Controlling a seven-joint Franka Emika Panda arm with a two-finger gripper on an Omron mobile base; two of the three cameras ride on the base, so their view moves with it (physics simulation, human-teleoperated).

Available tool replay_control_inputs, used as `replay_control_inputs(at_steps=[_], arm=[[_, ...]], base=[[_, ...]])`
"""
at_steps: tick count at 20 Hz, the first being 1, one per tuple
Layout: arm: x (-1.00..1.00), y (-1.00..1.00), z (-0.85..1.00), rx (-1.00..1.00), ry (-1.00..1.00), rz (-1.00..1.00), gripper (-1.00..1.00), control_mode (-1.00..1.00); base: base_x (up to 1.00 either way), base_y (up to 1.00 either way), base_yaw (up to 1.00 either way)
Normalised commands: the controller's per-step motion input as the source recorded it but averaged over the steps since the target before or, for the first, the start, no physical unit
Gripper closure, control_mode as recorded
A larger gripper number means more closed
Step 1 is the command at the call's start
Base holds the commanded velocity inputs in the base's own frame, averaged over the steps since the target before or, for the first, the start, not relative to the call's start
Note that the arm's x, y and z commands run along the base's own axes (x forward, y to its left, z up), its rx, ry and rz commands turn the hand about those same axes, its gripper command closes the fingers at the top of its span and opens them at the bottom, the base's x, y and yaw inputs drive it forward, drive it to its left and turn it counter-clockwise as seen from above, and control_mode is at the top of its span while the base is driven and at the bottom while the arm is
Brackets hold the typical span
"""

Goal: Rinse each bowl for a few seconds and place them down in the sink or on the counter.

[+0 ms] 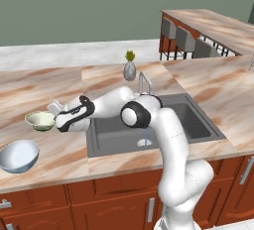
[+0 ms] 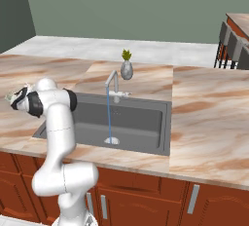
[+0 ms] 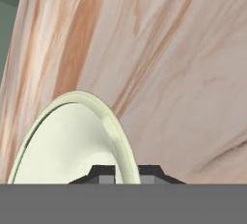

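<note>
At the left middle of the left base view, the gripper (image 1: pixel 53 116) reaches out level over the table (image 1: pixel 59 149) to the small cream-green bowl (image 1: pixel 40 120), which sits on the stone left of the sink (image 1: pixel 198 125). The hand view shows the bowl's rim (image 3: pixel 126 158) running up between the two dark fingers (image 3: pixel 102 174), one inside the bowl and one outside, drawn together and clamped on that rim. The bowl lies straight ahead of the fingers, its rim edge-on to them. Water (image 2: pixel 109 118) runs from the faucet (image 2: pixel 113 80), to the right in this view, so the carry likely goes rightward. The larger blue-white bowl (image 1: pixel 19 155) waits at lower left.
</note>
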Motion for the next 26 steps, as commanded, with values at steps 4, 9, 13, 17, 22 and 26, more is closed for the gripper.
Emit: replay_control_inputs(at_steps=[4,9,13,17,22,26], arm=[[0.21,0.11,-0.03,0.00,0.00,-0.03,1.00,-1.00],[0.13,0.09,0.02,0.00,-0.01,-0.04,1.00,-1.00],[-0.09,0.00,0.33,-0.02,-0.10,-0.06,1.00,-1.00],[-0.27,-0.11,0.50,-0.02,-0.14,-0.09,1.00,-1.00],[-0.43,-0.30,0.55,0.00,-0.15,-0.11,1.00,-1.00],[-0.62,-0.18,0.43,0.00,-0.13,-0.16,1.00,-1.00]], base=[[0.00,0.00,0.00],[0.00,0.00,0.00],[0.00,0.00,0.00],[0.00,0.00,0.00],[0.00,0.00,0.00],[0.00,0.00,0.00]])
